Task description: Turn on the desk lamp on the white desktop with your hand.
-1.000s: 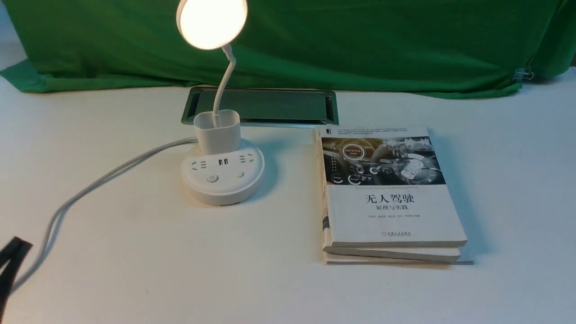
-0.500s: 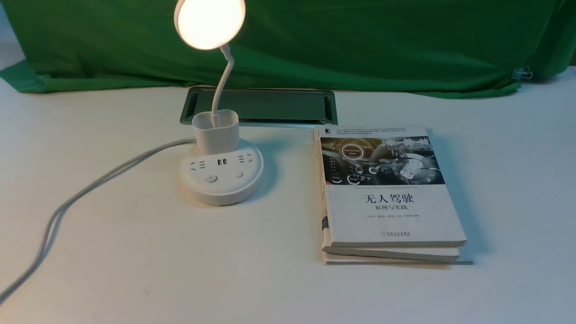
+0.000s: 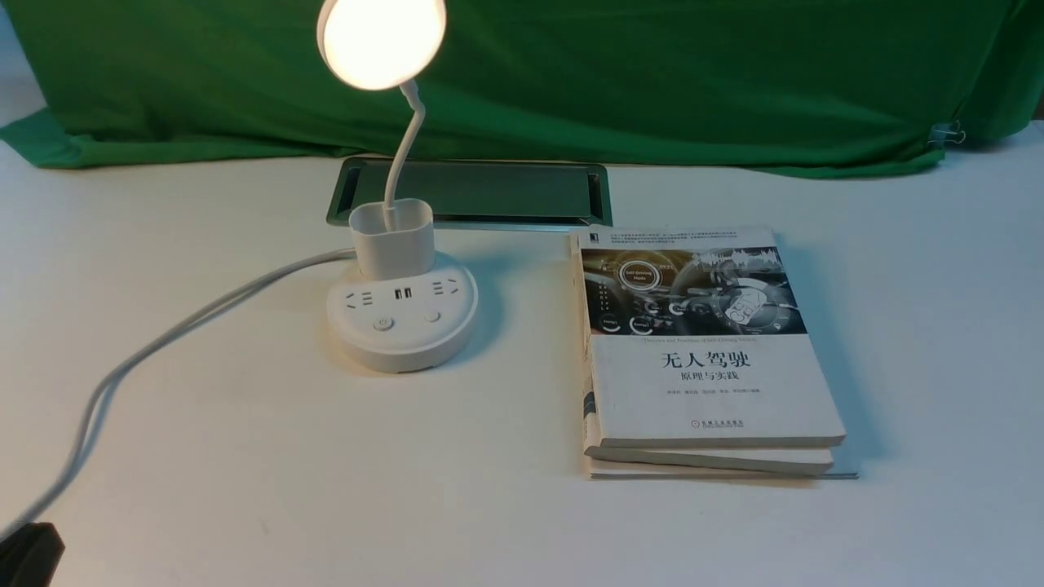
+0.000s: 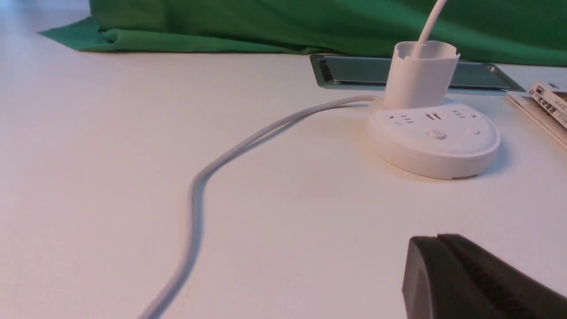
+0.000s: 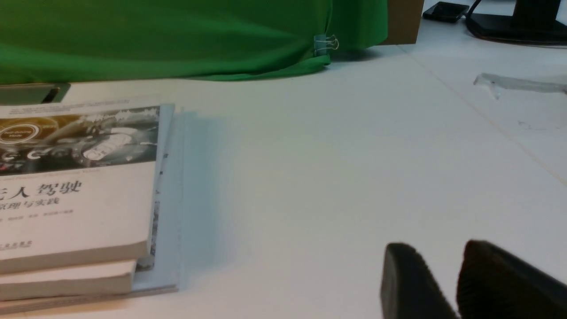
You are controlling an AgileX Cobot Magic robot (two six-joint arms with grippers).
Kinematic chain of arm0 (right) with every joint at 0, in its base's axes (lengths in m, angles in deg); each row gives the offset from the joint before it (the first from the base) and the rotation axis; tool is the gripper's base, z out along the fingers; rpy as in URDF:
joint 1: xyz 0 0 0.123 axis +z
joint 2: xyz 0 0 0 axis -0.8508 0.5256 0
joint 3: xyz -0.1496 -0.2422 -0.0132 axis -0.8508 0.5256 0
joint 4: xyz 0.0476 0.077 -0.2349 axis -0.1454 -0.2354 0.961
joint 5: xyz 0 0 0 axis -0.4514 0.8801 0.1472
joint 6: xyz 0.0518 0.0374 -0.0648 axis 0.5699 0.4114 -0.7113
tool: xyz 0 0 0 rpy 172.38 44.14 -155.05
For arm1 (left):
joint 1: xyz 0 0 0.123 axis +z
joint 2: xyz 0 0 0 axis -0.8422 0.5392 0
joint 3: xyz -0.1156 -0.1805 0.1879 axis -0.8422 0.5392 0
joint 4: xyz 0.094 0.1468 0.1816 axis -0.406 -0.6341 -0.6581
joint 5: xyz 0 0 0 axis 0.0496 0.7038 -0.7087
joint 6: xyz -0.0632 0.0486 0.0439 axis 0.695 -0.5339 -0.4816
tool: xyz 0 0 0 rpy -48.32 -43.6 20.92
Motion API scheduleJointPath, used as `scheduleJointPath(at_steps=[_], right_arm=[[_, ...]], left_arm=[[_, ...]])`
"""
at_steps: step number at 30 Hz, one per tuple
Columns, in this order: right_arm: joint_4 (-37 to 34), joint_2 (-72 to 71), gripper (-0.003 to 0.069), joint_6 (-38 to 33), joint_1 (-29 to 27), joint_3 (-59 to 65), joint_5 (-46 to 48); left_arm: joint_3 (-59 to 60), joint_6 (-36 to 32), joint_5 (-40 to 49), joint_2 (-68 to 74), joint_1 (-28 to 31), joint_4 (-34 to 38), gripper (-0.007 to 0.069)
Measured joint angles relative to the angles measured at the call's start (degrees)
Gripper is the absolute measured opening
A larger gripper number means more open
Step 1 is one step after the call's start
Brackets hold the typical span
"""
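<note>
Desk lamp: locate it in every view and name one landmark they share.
Front view: desk lamp left of centre, lit head at the top edge.
Left wrist view: its base and cup at the picture's upper right; head cut off.
Right wrist view: not in it.
Shared landmark: the stacked books show in all three.

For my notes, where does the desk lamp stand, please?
Front view: the desk lamp stands left of centre, by the near edge of the hatch, left of the books.
</note>
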Motion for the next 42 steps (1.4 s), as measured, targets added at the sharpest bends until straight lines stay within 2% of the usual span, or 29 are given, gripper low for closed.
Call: scheduleJointPath(at_steps=[42], right_arm=[[0.00,0.00,0.0241,0.00,0.00,0.00,0.00]], left_arm=[[0.00,-0.18,-2.79,0.00,0.00,1.97,0.0021]])
